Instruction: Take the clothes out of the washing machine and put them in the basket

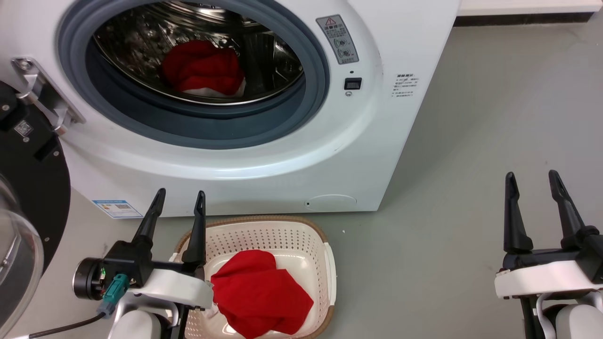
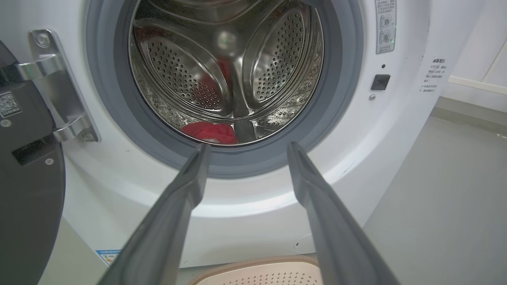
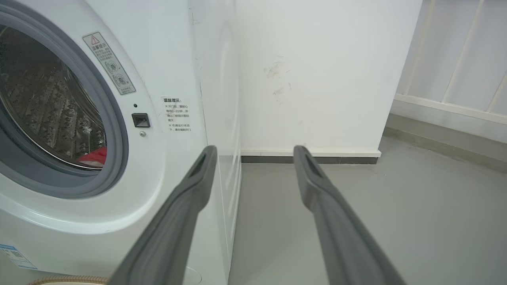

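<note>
The white washing machine (image 1: 264,155) stands with its drum exposed and its door swung to the left. A red garment with white at its lower edge (image 1: 203,70) lies inside the steel drum; in the left wrist view a strip of that red garment (image 2: 209,132) peeks over the seal. The cream basket (image 1: 301,238) sits on the floor in front of the machine and holds a plain red garment (image 1: 258,293). My left gripper (image 1: 181,198) is open and empty above the basket's left rim, fingers pointing at the machine. My right gripper (image 1: 532,180) is open and empty, off to the right over bare floor.
The black-rimmed glass door (image 1: 28,221) hangs open at the left, close beside my left arm. Grey floor (image 1: 494,117) stretches to the right of the machine. A white wall with a dark skirting (image 3: 317,79) stands behind it.
</note>
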Available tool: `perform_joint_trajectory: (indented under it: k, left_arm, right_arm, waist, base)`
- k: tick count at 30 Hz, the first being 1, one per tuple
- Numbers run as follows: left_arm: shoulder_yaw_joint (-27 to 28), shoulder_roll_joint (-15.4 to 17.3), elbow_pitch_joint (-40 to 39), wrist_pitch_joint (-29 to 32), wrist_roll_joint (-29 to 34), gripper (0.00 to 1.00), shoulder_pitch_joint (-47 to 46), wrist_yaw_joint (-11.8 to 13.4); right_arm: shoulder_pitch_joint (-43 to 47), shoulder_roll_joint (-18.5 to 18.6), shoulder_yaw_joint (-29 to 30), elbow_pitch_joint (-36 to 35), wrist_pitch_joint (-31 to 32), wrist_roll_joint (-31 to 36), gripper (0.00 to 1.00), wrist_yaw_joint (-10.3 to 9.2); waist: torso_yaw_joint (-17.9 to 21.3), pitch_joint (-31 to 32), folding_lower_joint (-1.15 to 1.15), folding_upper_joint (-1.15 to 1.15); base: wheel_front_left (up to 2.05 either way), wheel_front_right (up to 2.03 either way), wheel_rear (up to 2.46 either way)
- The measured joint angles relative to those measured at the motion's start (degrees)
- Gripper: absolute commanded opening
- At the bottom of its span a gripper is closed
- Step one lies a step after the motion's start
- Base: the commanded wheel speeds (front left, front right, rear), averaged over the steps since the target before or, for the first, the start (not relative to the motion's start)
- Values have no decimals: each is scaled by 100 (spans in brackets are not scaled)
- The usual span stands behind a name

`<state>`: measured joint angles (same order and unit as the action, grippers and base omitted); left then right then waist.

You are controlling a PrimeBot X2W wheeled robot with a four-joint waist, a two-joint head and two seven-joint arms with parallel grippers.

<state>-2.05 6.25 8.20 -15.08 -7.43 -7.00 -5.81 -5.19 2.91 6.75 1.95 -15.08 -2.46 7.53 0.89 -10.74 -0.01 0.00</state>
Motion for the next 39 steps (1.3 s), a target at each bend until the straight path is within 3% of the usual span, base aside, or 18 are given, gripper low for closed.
perform_joint_trajectory:
  k: [6,13,17,22,28,39]
  left_arm:
    - [20,142,-116,0,101,100,-284,-79]
    - [-53,658,498,202,212,100,-1801,-124]
    - [-22,794,714,877,-142,100,-2788,-136]
    - [-126,1263,1165,1729,-238,100,-4176,-153]
    - [-652,2058,1971,3004,-232,100,-5718,-159]
    - [-1557,3364,2763,4666,-409,100,-7784,-160]
  right_arm:
    - [-51,0,-47,-62,0,-53,100,0]
    - [-316,0,-52,-166,0,-114,100,0]
    - [-482,1,-90,-205,0,-216,100,-1]
    - [-765,-1,-249,-275,0,-509,100,-1]
    - [-1006,2,-390,-343,0,-778,100,0]
    - [-1102,4,-837,-333,1,-1188,100,-1]
  waist:
    - [77,-293,0,0]
    - [223,-1046,2,0]
    - [342,-1502,2,0]
    - [531,-2119,2,0]
    - [846,-2836,3,0]
    - [1707,-3699,3,0]
  base:
    - [0,0,0]
    - [0,0,0]
    - [0,0,0]
    - [0,0,0]
    - [0,0,0]
    - [0,0,0]
